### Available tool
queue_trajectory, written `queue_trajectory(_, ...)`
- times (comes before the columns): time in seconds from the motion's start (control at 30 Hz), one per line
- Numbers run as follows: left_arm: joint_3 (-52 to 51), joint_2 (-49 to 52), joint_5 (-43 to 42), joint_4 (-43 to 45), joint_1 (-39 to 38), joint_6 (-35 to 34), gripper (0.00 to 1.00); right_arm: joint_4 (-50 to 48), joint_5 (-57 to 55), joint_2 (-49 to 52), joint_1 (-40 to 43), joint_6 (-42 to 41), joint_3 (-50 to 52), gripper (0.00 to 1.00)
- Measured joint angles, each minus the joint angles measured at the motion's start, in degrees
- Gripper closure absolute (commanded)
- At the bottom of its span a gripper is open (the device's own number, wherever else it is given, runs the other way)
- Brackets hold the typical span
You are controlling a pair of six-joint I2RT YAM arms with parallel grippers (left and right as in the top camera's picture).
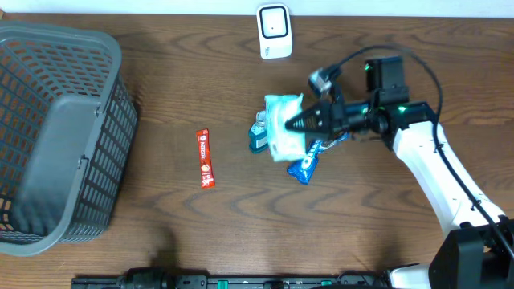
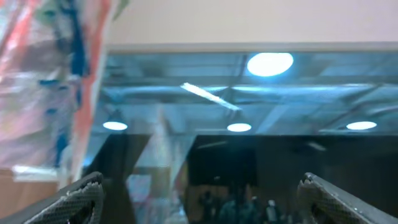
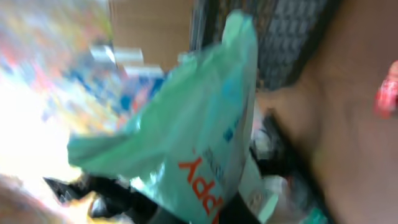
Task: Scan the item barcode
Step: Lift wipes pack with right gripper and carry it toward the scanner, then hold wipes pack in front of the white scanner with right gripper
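Right fingers (image 1: 303, 122) clenched on mint-green pouch (image 1: 281, 110), left fingers (image 2: 78, 199) spread wide, grey basket (image 1: 112, 152) well apart.

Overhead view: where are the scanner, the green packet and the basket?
scanner (image 1: 274, 30): overhead view, centre of its white face.
green packet (image 1: 281, 116): overhead view, upper part of the wrapper.
basket (image 1: 114, 148): overhead view, its right mesh wall.

Looks like a mock shop checkout in a big hall: wood table (image 1: 385, 225), grey basket (image 1: 108, 104), white scanner (image 1: 274, 30), snack packs (image 1: 281, 120), round lights (image 2: 270, 63) on an open ceiling.
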State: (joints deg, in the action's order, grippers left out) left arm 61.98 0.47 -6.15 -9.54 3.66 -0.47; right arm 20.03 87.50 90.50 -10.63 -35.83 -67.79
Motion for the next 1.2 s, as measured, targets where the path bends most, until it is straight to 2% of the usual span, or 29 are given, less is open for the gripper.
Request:
queue_trajectory(0.23, -2.64, 0.00, -3.41, 0.90, 0.11, 0.02, 0.02, -62.10, 0.52, 0.35, 0.76, -25.03, -0.17, 0.99)
queue_trajectory(0.3, -3.76, 0.00, -4.33, 1.36, 0.11, 0.02, 0.02, -75.23, 1.01, 0.20, 0.98, -31.17, -0.50, 0.99)
queue_trajectory(0.37, -5.57, 0.00, -4.94, 2.71, 0.11, 0.02, 0.02, -81.70, 1.11, -0.35, 1.53, -36.00, -0.68, 0.98)
queue_trajectory(0.47, -9.60, 0.00, -5.79, 5.77, 0.11, 0.02, 0.02, -81.31, 1.11, -0.39, 3.04, -38.60, -0.68, 0.98)
queue_trajectory(0.6, -13.68, 0.00, -6.05, 9.44, 0.11, -0.20, 0.02, -79.56, 1.11, 0.90, 5.27, -37.55, -0.68, 0.99)
queue_trajectory(0.77, -14.14, 0.00, -6.38, 4.85, 0.11, -0.85, 0.02, -78.75, 0.52, 2.91, 5.97, -34.93, -0.66, 0.99)
queue_trajectory(0.87, -14.34, 0.00, -6.64, -0.11, 0.11, -1.05, 0.02, -72.06, -2.60, 3.15, 5.95, -34.14, -0.68, 0.98)
queue_trajectory(1.03, -14.40, 0.00, -6.86, -3.10, 0.11, -1.05, 0.02, -55.21, -14.75, 3.32, 5.97, -32.06, -0.66, 0.98)
queue_trajectory(1.2, -14.45, 0.00, -6.93, -3.80, 0.11, -1.05, 0.02, -40.46, -31.32, 3.39, 5.95, -21.27, -0.79, 0.98)
